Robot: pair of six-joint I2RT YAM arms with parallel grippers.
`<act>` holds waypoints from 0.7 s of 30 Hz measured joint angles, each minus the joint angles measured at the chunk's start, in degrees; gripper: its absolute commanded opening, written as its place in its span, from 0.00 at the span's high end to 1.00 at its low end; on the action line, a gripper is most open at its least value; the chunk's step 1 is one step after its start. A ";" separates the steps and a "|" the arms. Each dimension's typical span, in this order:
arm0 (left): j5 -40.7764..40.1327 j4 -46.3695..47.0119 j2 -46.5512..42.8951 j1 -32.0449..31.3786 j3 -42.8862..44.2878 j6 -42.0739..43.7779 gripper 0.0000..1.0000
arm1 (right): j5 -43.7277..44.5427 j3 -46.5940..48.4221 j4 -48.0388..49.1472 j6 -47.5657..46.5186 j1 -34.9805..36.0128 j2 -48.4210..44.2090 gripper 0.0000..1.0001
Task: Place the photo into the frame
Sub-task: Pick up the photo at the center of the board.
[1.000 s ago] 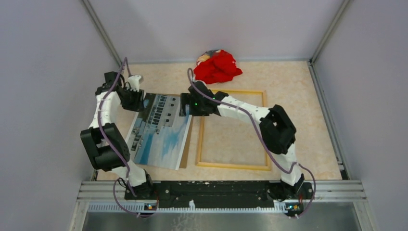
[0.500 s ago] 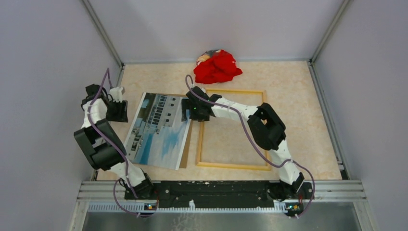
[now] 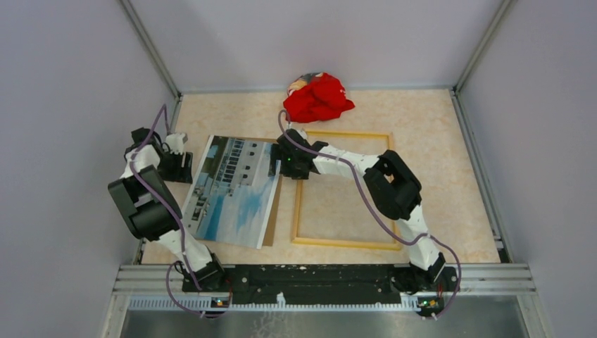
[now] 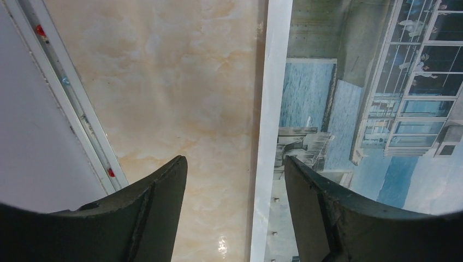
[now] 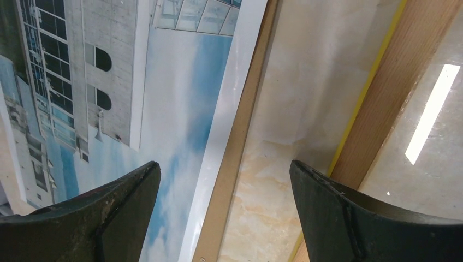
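From above, a beige marbled table (image 3: pixel 436 141) is seen, closed in by pale grey walls (image 3: pixel 317 35). A red cloth (image 3: pixel 320 98) is heaped at the table's 12 o'clock. The frame (image 3: pixel 343 243) is laid flat, with bare tabletop enclosed; at its 9 o'clock, outside it, the photo (image 3: pixel 236 190) is laid face up on a brown panel (image 3: pixel 276 211). In the left wrist view, the left gripper (image 4: pixel 235 164) is held wide, nothing gripped, over the photo's white border. In the right wrist view, the right gripper (image 5: pixel 224 166) is spread wide, nothing held, above the panel's edge, between photo and frame.
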 measured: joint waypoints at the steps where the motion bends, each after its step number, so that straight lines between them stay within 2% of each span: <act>1: 0.15 -0.02 0.24 0.00 0.02 0.09 0.30 | 0.00 -0.22 0.24 0.44 -0.11 -0.07 0.11; 7: 1.64 -0.04 0.37 0.04 -0.02 0.61 0.44 | -0.13 -0.42 0.66 1.57 -0.24 -0.11 0.11; 14: 2.05 0.13 0.37 0.04 -0.66 1.70 0.54 | -0.94 -0.46 1.46 3.37 -0.24 -0.09 0.13; 21: 4.00 0.17 1.25 -0.17 -0.90 2.19 0.58 | -2.54 -0.46 3.13 5.35 -0.24 0.44 0.14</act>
